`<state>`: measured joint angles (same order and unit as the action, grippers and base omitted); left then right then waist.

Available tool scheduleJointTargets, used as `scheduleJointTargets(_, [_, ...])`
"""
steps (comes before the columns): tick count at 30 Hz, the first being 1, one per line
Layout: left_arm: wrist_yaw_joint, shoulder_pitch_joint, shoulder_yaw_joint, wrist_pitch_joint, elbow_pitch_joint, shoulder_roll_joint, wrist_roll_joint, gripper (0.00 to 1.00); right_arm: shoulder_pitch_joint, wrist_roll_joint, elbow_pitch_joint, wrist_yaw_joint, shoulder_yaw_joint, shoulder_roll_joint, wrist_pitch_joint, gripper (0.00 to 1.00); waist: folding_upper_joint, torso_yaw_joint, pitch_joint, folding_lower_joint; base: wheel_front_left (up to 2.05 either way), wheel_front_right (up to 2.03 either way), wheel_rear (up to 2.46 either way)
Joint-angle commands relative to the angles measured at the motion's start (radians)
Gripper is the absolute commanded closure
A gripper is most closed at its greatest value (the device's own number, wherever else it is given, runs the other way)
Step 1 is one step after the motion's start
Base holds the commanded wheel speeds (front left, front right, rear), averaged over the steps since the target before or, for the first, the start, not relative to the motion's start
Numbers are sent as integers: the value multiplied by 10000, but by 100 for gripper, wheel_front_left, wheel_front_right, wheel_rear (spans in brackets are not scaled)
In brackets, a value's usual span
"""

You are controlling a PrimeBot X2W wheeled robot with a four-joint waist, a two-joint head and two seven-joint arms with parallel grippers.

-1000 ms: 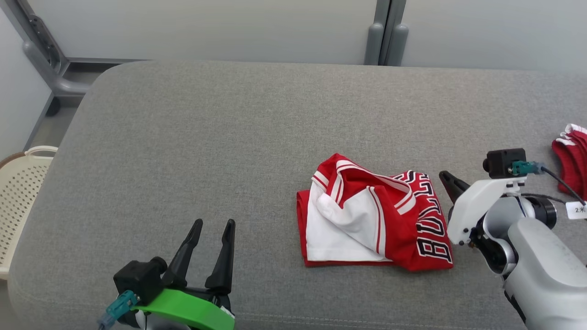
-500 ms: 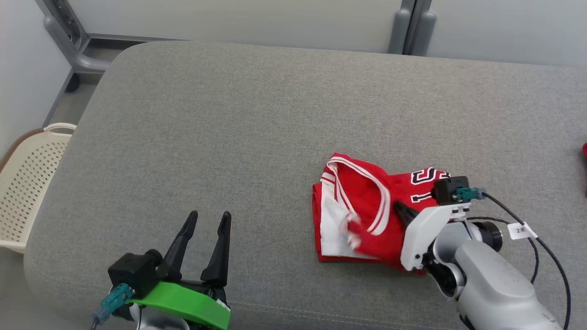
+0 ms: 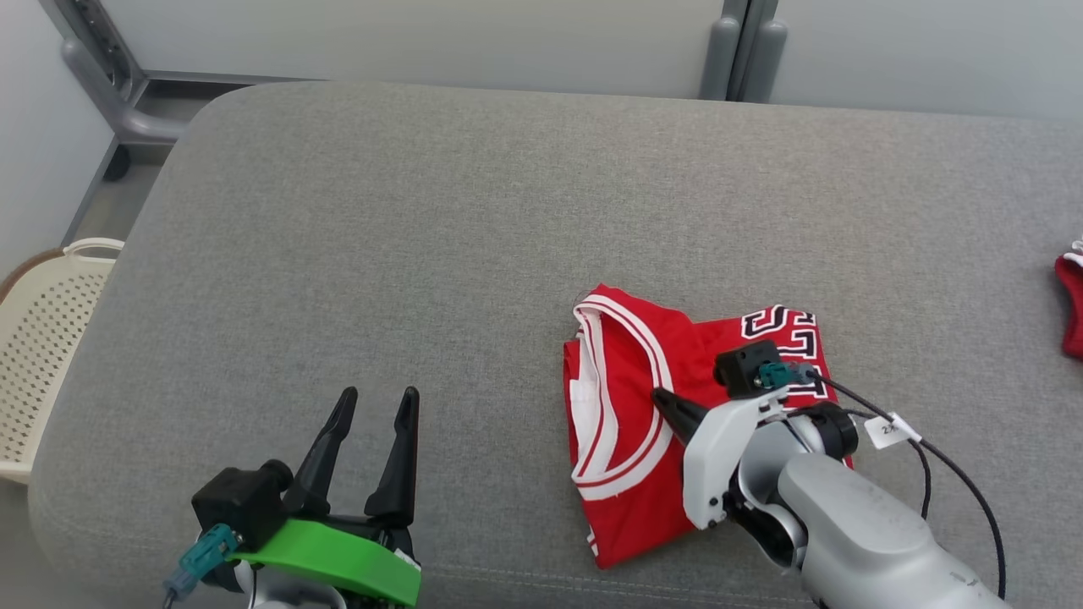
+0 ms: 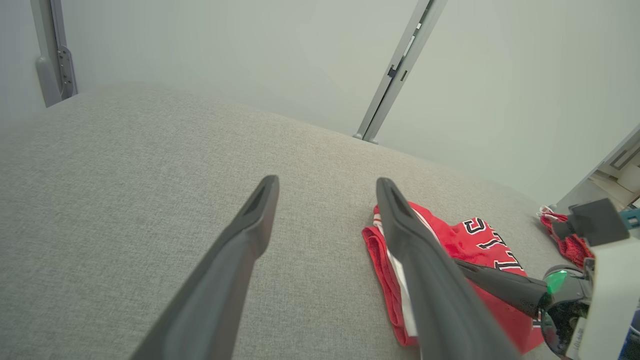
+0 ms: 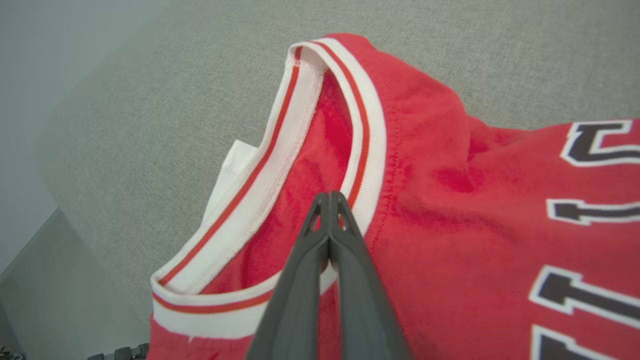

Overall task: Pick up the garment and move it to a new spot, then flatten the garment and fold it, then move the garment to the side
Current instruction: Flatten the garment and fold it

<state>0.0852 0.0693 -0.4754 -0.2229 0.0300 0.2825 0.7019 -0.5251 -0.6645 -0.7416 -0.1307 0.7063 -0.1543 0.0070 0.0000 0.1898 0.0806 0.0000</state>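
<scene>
While the right gripper [image 3: 662,397] stands with both dark fingers pressed together tip to tip, its closed point lies over the red garment [image 3: 626,364]. In the right wrist view the joined tips [image 5: 328,196] sit at the inner edge of the white-and-red neckband [image 5: 367,125], which loops away ahead of them and to their left. The black-and-white lettering [image 5: 590,210] lies to the right of the fingers. Whether the tips press on the cloth or hang just above it cannot be told.

The garment is folded into a compact, uneven bundle on the grey padded surface [image 3: 423,211]. In the head view part of the bundle runs under the right wrist and forearm, and the rest extends ahead of the tips and to their left.

The left gripper [image 3: 378,397] has its fingers spread wide with bare grey surface between them. It holds nothing and stands well apart from the garment, which lies off to its right. In the left wrist view the garment [image 4: 480,240] shows just past the right-hand finger.

A cream perforated basket [image 3: 34,355] stands to the left of the left gripper, beyond the surface's edge. Another red cloth item [image 3: 1070,309] lies far to the right of the right gripper.
</scene>
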Motion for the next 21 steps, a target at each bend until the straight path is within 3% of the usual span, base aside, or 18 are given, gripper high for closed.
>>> scheduleJointTargets(1, [31,-39,57,-66,-3,-4,73,0,-205,-34,79,2,98,-159,-150,100,0,-130,-35,0,0,0,0])
scheduleJointTargets(10, [21,-180,53,-153,82,-92,120,0,-775,-392,775,4,-447,-1214,-683,100,0,-692,-308,0,0,0,0])
scheduleJointTargets(12, [16,-215,45,-173,95,-109,124,0,-738,-420,842,4,-753,-1524,-646,82,0,-782,-361,0,0,0,0])
scheduleJointTargets(14, [8,-246,32,-179,104,-121,127,0,-574,-493,849,4,-1072,-1786,-563,45,0,-842,-396,0,0,0,0])
scheduleJointTargets(15, [8,-255,26,-184,105,-124,122,0,-477,-514,859,4,-1230,-1896,-534,0,0,-866,-411,0,0,0,0])
scheduleJointTargets(21, [7,-264,37,-221,38,-35,62,0,199,-665,928,4,-1964,-2294,-48,0,0,-892,-358,0,0,0,0])
